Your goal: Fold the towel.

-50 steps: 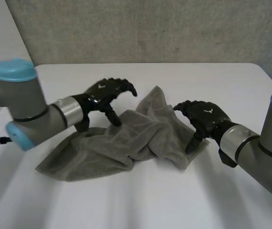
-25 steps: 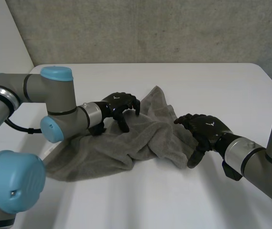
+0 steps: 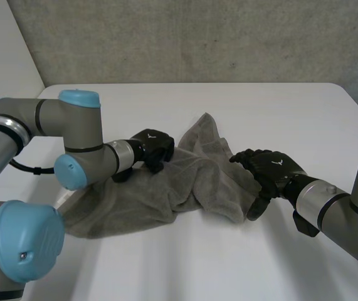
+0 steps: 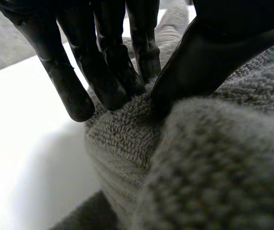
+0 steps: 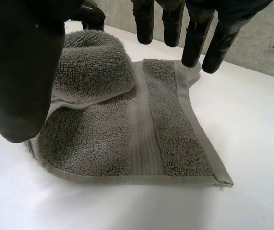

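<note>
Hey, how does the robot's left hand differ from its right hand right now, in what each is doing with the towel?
The left hand pinches a raised fold of the towel between fingers and thumb, while the right hand is open and grips nothing. The left hand is on bunched cloth, whereas the right hand hangs over a flat corner. Both are black hands at the same grey towel.
</note>
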### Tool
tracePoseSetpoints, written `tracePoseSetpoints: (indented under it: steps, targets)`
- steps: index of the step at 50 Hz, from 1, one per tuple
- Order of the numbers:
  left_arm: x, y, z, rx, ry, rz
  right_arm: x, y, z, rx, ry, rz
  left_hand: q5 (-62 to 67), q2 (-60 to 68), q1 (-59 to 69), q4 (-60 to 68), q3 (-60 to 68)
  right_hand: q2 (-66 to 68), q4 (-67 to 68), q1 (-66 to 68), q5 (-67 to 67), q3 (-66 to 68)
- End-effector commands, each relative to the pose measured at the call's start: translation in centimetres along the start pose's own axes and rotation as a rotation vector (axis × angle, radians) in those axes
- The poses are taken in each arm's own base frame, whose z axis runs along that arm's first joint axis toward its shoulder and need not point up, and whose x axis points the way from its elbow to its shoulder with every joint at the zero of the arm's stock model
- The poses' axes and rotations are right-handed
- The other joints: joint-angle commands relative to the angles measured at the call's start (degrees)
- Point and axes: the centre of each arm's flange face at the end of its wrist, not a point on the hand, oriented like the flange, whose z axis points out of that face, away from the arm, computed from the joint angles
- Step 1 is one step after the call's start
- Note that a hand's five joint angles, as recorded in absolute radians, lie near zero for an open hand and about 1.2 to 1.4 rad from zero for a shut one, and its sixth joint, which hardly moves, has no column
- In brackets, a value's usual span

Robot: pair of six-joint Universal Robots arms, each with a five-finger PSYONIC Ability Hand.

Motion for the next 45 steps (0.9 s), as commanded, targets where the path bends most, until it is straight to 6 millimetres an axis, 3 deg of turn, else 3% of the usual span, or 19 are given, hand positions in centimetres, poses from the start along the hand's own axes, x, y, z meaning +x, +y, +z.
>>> tracePoseSetpoints:
  steps: [1, 7, 11, 15, 19, 25, 26, 27, 30, 34, 39, 45]
  targets:
    - [2.3, -1.5, -2.7, -0.076, 0.057, 0.115, 0.1, -0.4, 0.0, 0.012, 0.002, -0.004, 5.1, 4.0, 6.4, 2.7, 4.0, -3.6, -4.0, -2.7, -3.4, -3.9]
    - [2.5, -3.0, -7.3, -0.104, 0.047, 0.083, 0.1, -0.5, -0.1, 0.012, 0.002, -0.017, 5.1, 4.0, 6.4, 2.7, 4.0, -3.6, -4.0, -2.7, -3.4, -3.9]
    - [2.7, -2.8, -10.8, -0.071, 0.001, 0.086, -0.5, 0.0, -0.3, -0.008, -0.009, -0.09, 5.1, 4.0, 6.4, 2.7, 4.0, -3.6, -4.0, -2.7, -3.4, -3.9]
    - [3.1, -2.6, -12.9, -0.022, -0.021, 0.105, -0.5, 0.2, -0.3, -0.015, -0.006, -0.146, 5.1, 4.0, 6.4, 2.7, 4.0, -3.6, -4.0, -2.7, -3.4, -3.9]
    - [3.8, -1.1, -15.0, -0.018, -0.036, 0.094, -0.5, 0.3, -0.2, -0.021, -0.006, -0.18, 5.1, 4.0, 6.4, 2.7, 4.0, -3.6, -4.0, -2.7, -3.4, -3.9]
    - [4.3, 0.7, -15.8, -0.054, -0.036, 0.066, -0.8, 0.2, -0.3, -0.018, -0.012, -0.182, 5.1, 4.0, 6.4, 2.7, 4.0, -3.6, -4.0, -2.7, -3.4, -3.9]
    - [4.4, 1.0, -15.9, -0.06, -0.034, 0.061, -1.0, 0.1, -0.2, -0.015, -0.017, -0.186, -4.2, -5.3, -2.9, -6.6, -5.3, -3.6, -4.0, -2.7, -3.4, -3.9]
    - [4.3, 1.1, -15.9, -0.062, -0.034, 0.059, -1.1, 0.1, -0.3, -0.013, -0.02, -0.188, -24.4, -25.6, -23.1, -26.9, -25.6, -3.6, -4.0, -2.7, -3.4, -3.9]
    - [4.3, 0.9, -15.9, -0.057, -0.037, 0.062, -1.1, 0.0, -0.3, -0.013, -0.018, -0.189, -26.8, -28.0, -25.5, -29.2, -28.0, -3.6, -4.0, -2.7, -3.4, -3.9]
    - [3.8, -0.7, -16.0, -0.009, -0.057, 0.089, -1.0, 0.2, -0.3, -0.019, -0.013, -0.184, -36.7, -37.8, -35.4, -39.1, -37.9, -3.6, -4.0, -2.7, -3.4, -3.9]
    - [3.8, -2.8, -15.7, 0.051, -0.065, 0.129, -0.7, 0.3, -0.3, -0.024, -0.006, -0.178, -38.2, -39.4, -36.9, -40.7, -39.4, -3.6, -4.0, -2.7, -3.4, -3.9]
    - [5.2, -5.4, -15.2, 0.128, -0.033, 0.194, -0.7, 0.5, -0.4, -0.029, -0.007, -0.177, -42.1, -43.3, -40.8, -44.5, -43.3, -3.6, -4.0, -2.7, -3.4, -3.9]
